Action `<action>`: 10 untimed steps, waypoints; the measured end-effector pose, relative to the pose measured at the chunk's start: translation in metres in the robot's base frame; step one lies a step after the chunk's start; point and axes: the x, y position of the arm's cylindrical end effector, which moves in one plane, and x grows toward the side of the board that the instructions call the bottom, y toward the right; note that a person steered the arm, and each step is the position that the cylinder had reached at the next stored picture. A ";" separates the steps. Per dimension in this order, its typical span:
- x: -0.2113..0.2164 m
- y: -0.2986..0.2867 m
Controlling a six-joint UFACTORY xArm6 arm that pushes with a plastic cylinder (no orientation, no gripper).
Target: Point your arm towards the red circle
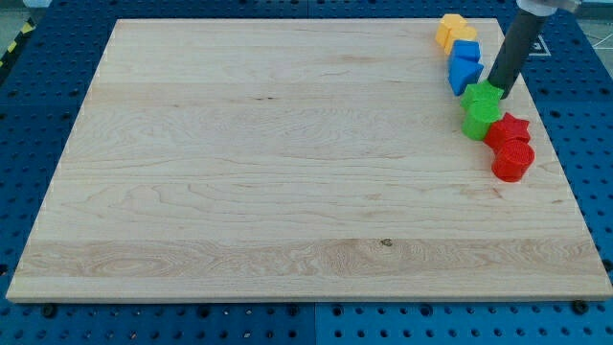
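Note:
The red circle [512,161] lies near the board's right edge, at the bottom of a column of blocks. Just above it sits a red star [509,128]. Above that are a green circle [477,125] and a green star [484,99]. Further up are a blue block [464,74] and a blue cube [466,52]. At the top are two yellow blocks [454,31]. My tip [498,93] is at the upper right of the green star, touching or nearly touching it. It is about two block widths above the red circle.
The wooden board [287,192] lies on a blue perforated table [594,115]. The blocks stand close to the board's right edge [556,163]. The dark rod [517,43] comes in from the view's top right.

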 end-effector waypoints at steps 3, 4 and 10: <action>0.020 -0.012; 0.020 0.016; 0.155 0.022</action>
